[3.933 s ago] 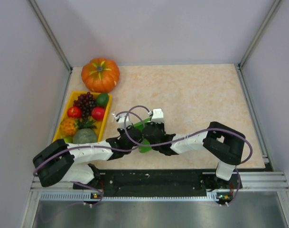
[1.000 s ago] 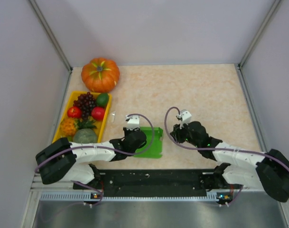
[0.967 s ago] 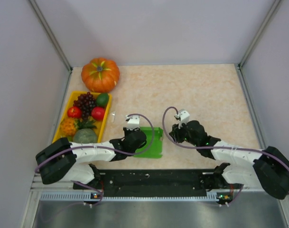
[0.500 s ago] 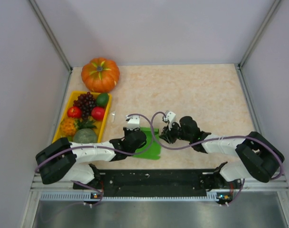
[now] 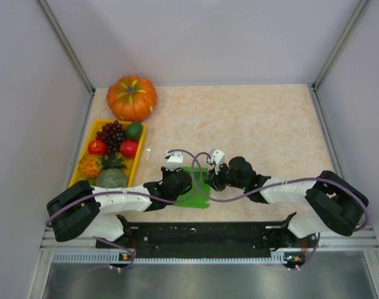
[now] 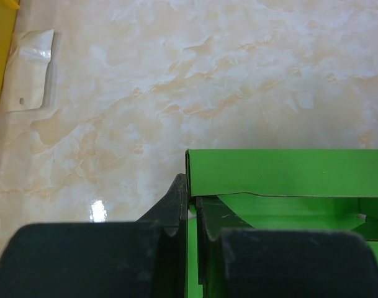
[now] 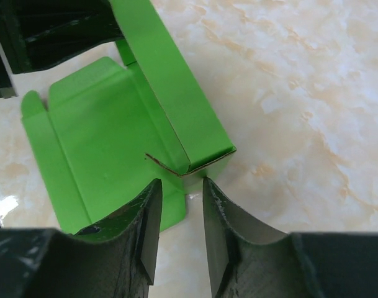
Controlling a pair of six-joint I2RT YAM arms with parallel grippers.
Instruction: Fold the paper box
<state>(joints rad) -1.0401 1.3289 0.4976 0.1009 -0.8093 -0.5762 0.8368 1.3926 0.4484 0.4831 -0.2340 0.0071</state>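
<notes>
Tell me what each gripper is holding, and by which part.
The left gripper is shut on the paper box, pinching a side wall near its corner. The right gripper is open beside the box, holding nothing.

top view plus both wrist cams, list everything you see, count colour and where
paper box: 1, bright green, near table edge between the grippers, one wall raised
pumpkin: 1, orange, far left corner
tray: 1, yellow, left side, nearer than the pumpkin
grapes: 1 bunch, dark purple, tray's far end
green fruit: 1, green, tray's far right corner
red fruits: 2, red, mid tray
pineapple: 1, orange-yellow, tray's left side
melon: 1, grey-green, tray's near end
plastic packet: 1, clear, on table right of tray
table: 1, beige marbled, under everything
left gripper: 1, black, shut on a box wall
right gripper: 1, black, open, at the raised wall's end
</notes>
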